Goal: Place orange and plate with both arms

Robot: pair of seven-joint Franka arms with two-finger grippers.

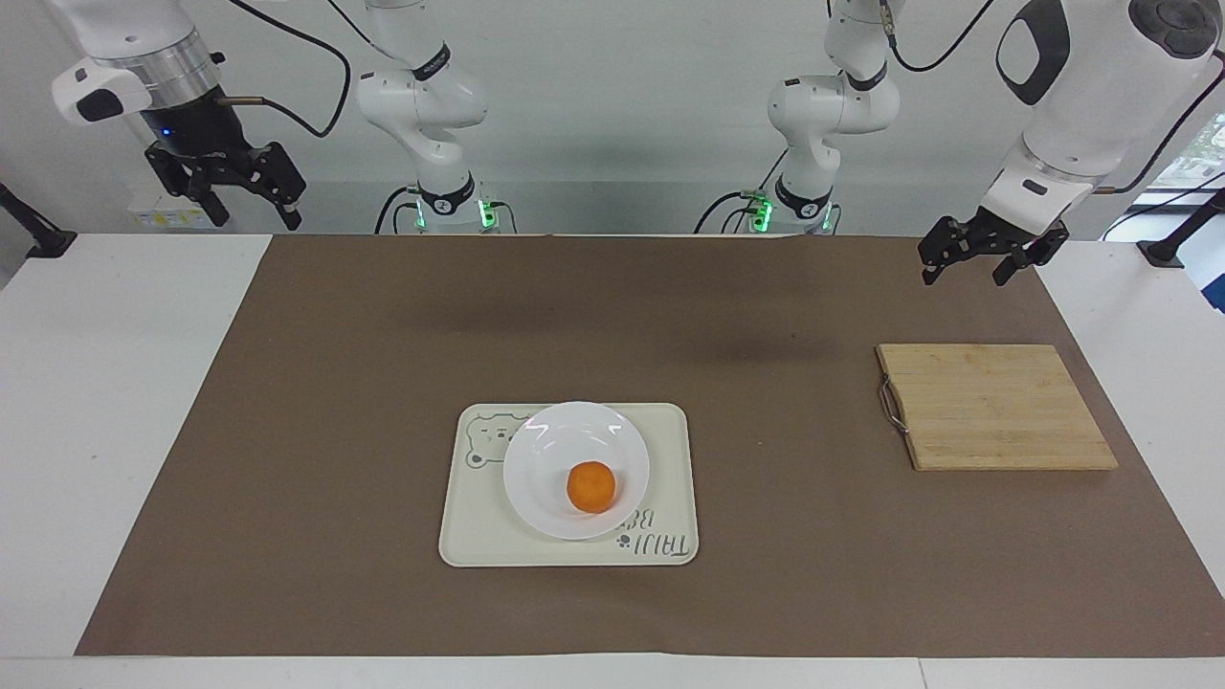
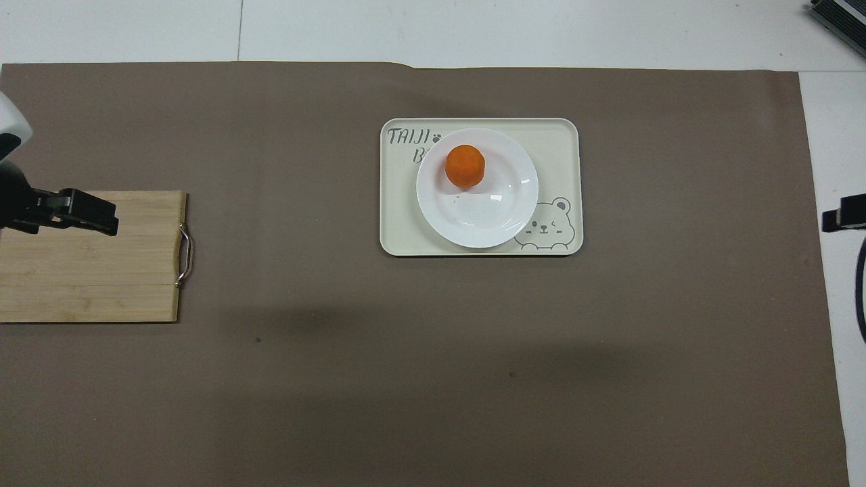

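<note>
The orange [image 1: 590,485] [image 2: 465,166] rests in the white plate [image 1: 545,450] [image 2: 494,216], on the part of the well farther from the robots. The plate sits on a cream tray. My left gripper [image 1: 964,277] hangs open and empty in the air over the wooden board at the left arm's end. My right gripper [image 1: 256,218] is raised high at the right arm's end, over the white table top just off the mat, open and empty. Both grippers are well away from the plate.
The cream tray [image 1: 670,450] [image 2: 561,142] with a bear drawing lies mid-mat under the plate. A wooden cutting board [image 1: 995,407] [image 2: 88,270] with a metal handle lies toward the left arm's end. Brown mat [image 1: 335,431] covers the table. Two smaller white arms stand at the robots' edge.
</note>
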